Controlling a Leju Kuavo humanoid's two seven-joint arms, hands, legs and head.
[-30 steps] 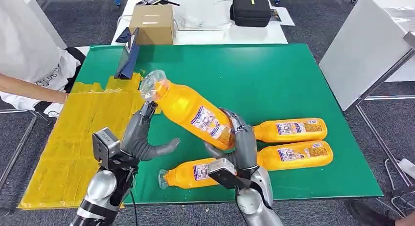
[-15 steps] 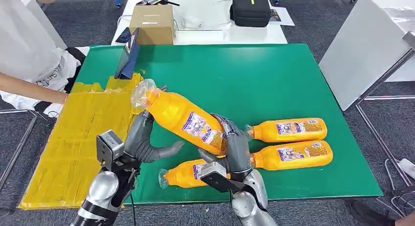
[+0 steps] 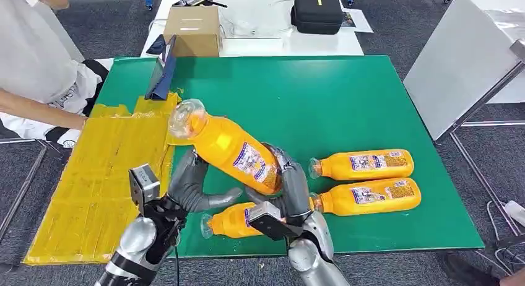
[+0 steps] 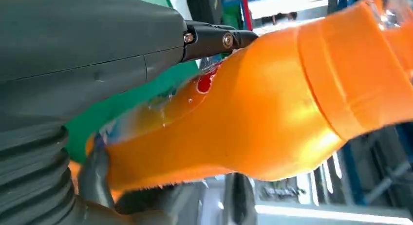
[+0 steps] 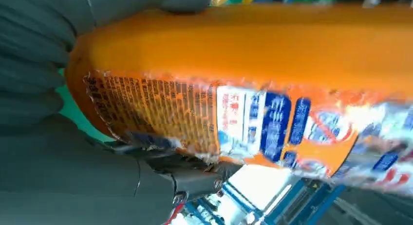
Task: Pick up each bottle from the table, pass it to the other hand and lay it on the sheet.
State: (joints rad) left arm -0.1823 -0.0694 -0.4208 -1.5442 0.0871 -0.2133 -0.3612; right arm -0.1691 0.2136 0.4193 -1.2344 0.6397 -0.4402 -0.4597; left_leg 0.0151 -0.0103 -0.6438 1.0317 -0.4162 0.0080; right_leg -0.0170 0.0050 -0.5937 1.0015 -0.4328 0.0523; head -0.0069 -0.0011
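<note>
A: Head view first. Bottle (image 3: 226,146) aloft above the green table (image 3: 347,100), base clenched in the right hand (image 3: 286,186), cap end pointing toward the yellow sheet (image 3: 99,174). Against a second ago it has swung further toward that sheet, and the left hand (image 3: 193,186) has moved across under its neck.

B: Left hand gripping yet?

A: No. Fingers spread, cupped just under the bottle; contact I cannot tell. Left wrist view: bottle (image 4: 272,113) lies across the palm, one dark finger (image 4: 214,39) alongside it, not wrapped round.

B: Right wrist view?

A: Label (image 5: 243,122) close up, fingers (image 5: 160,164) grasping the base. My reading: handover about to happen; three bottles (image 3: 362,164) remain on the table beside the held one.
</note>
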